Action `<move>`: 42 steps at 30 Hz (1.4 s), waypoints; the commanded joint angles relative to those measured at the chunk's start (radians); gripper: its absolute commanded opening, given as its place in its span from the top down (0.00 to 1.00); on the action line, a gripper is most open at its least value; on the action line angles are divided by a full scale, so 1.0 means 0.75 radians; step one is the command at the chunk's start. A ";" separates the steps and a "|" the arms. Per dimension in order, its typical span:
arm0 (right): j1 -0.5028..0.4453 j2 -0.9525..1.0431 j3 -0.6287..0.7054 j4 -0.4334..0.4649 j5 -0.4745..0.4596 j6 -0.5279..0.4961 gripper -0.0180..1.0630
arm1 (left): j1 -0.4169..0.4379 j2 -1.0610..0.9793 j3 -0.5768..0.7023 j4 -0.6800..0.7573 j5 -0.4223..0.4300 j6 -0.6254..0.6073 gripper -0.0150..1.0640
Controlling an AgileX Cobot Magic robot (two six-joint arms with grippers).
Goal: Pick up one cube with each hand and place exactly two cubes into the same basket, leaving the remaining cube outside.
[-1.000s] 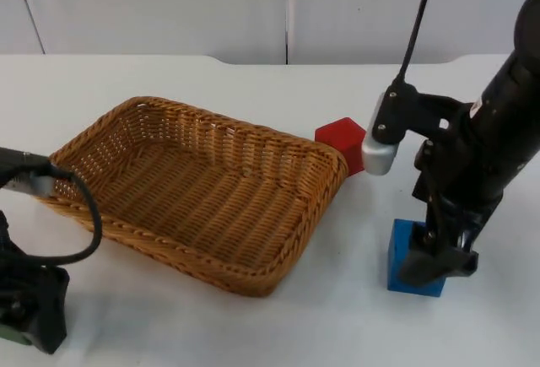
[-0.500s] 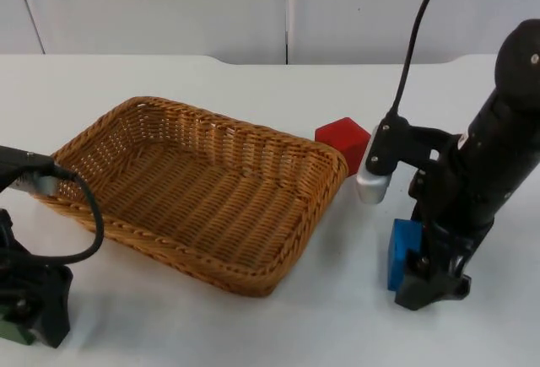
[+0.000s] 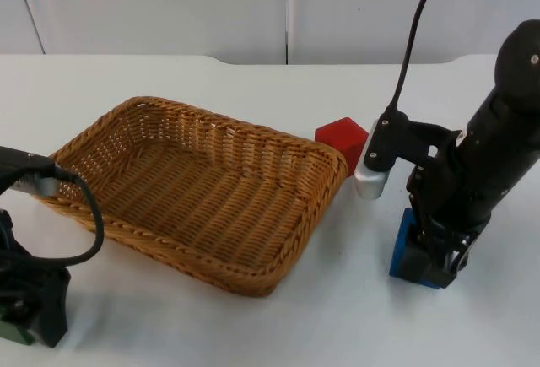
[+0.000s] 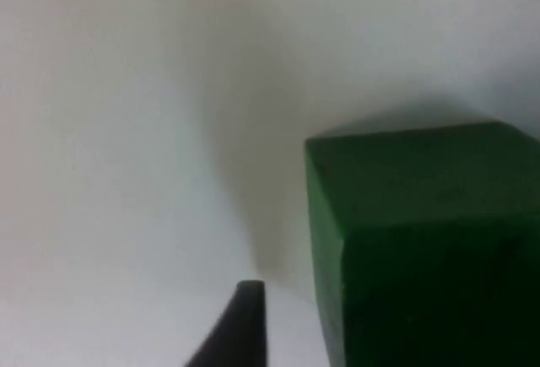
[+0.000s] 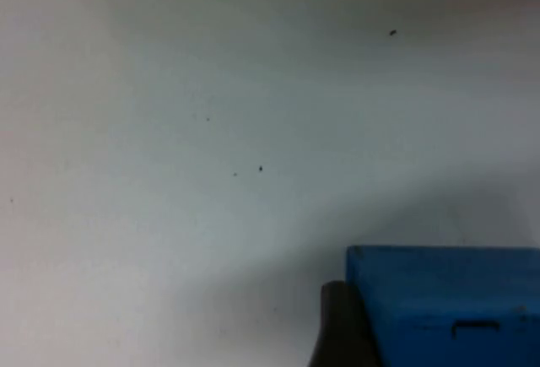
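The right gripper [image 3: 432,259] was clamped on the blue cube [image 3: 403,249] at 4 o'clock of the basket [image 3: 202,188]. The red cube [image 3: 342,141] sat at 2 o'clock. The left gripper [image 3: 25,321], state undetermined, was beside the green cube [image 4: 422,232].

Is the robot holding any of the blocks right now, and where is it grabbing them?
Yes, the blue one. The right gripper is down at the blue cube, the left gripper at the green cube; only the right grip shows clearly.

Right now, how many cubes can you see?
3: red cube behind the basket's right corner, blue cube under the right gripper, green cube at the left gripper.
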 commanded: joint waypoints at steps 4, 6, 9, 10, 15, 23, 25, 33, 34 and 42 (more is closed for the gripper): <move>0.008 -0.005 -0.003 0.005 0.024 0.033 0.99 | -0.009 -0.001 -0.004 0.020 -0.017 0.003 0.49; 0.008 -0.005 -0.003 0.005 0.037 0.032 0.98 | -0.009 -0.001 -0.004 0.026 -0.021 0.003 0.57; 0.008 -0.005 -0.003 0.000 0.068 0.032 0.98 | -0.009 -0.001 -0.004 0.033 -0.018 0.003 0.84; 0.008 -0.005 -0.003 0.000 0.074 0.032 0.98 | -0.009 -0.001 -0.004 0.035 -0.018 0.003 0.88; 0.008 -0.013 -0.003 -0.009 0.100 0.032 0.98 | -0.009 -0.001 -0.004 0.052 0.020 0.003 0.99; 0.008 -0.140 -0.003 -0.009 0.138 0.032 0.98 | -0.009 -0.012 -0.026 0.061 0.151 -0.003 0.99; 0.008 -0.170 -0.003 -0.009 0.142 0.032 0.98 | -0.009 -0.022 -0.044 0.061 0.198 -0.006 0.99; 0.008 -0.386 -0.003 -0.004 0.169 0.032 0.98 | -0.009 -0.165 -0.127 0.061 0.338 -0.069 0.99; 0.008 -0.386 -0.003 -0.004 0.169 0.032 0.98 | -0.009 -0.165 -0.127 0.061 0.338 -0.069 0.99; 0.008 -0.537 -0.003 0.005 0.172 0.072 0.98 | -0.009 -0.389 -0.127 0.061 0.332 -0.108 0.99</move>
